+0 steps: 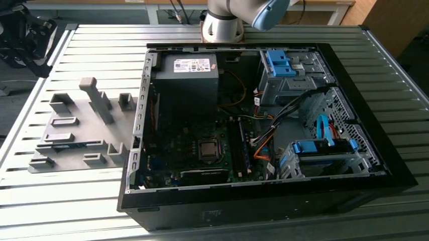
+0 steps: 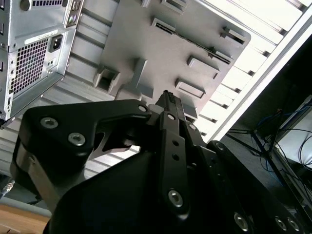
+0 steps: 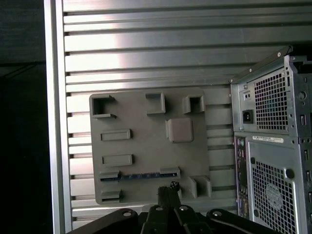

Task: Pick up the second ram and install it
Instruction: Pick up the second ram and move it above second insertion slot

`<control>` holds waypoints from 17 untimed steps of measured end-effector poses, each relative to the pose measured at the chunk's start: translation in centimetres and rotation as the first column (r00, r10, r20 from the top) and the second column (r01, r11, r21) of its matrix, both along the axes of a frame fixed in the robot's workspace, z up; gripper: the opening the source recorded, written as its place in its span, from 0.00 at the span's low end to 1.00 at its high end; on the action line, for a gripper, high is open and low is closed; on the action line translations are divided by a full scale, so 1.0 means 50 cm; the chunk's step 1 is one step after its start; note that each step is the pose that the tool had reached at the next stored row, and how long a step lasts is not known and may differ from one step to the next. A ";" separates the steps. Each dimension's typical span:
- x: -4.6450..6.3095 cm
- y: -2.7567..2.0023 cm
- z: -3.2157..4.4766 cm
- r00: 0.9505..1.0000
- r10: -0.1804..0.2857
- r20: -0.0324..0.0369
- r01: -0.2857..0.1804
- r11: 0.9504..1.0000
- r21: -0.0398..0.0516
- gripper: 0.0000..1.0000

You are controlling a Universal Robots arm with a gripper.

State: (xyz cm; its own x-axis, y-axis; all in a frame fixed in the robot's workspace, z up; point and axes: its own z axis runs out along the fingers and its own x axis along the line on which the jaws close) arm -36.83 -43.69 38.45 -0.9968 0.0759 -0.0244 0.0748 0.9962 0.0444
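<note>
**Claw closed and empty over the tray — second ram lies in its holder**

In both wrist views the claw (image 3: 168, 186) (image 2: 169, 96) has its two black fingers drawn together, with nothing held between them.

It hangs above the grey tray (image 3: 146, 146), which lies flat on the ribbed metal table (image 1: 100, 45). The second ram (image 3: 139, 175) is a thin blue-green strip. It rests on edge in the tray, between two low brackets near one border. In the first wrist view the fingertips show close to the strip but apart from it. How high above it they are I cannot tell.

In the exterior view the same strip (image 1: 70, 146) sits in the tray (image 1: 80, 120), on that view's left. Just beside the tray stands the open computer case (image 1: 268, 201), lying on its side with its board, cables and blue drive brackets exposed. The arm (image 1: 224, 22) rises from its base behind the case — at the far edge of the table.
</note>
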 end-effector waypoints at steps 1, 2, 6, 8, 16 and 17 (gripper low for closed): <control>0.000 0.0000 0.000 1.000 0.000 0.000 0.000 1.000 0.000 0.11; 0.000 0.0000 0.000 1.000 0.000 0.000 0.000 1.000 0.000 0.11; -0.001 0.0000 0.000 1.000 0.000 0.000 0.000 1.000 0.000 0.11; -0.002 0.0000 0.000 1.000 0.000 0.000 0.000 1.000 0.000 0.47; -0.004 0.0000 0.000 1.000 0.000 0.000 0.000 1.000 0.000 0.53; -0.006 0.0000 0.000 1.000 0.000 0.000 0.000 1.000 0.000 0.53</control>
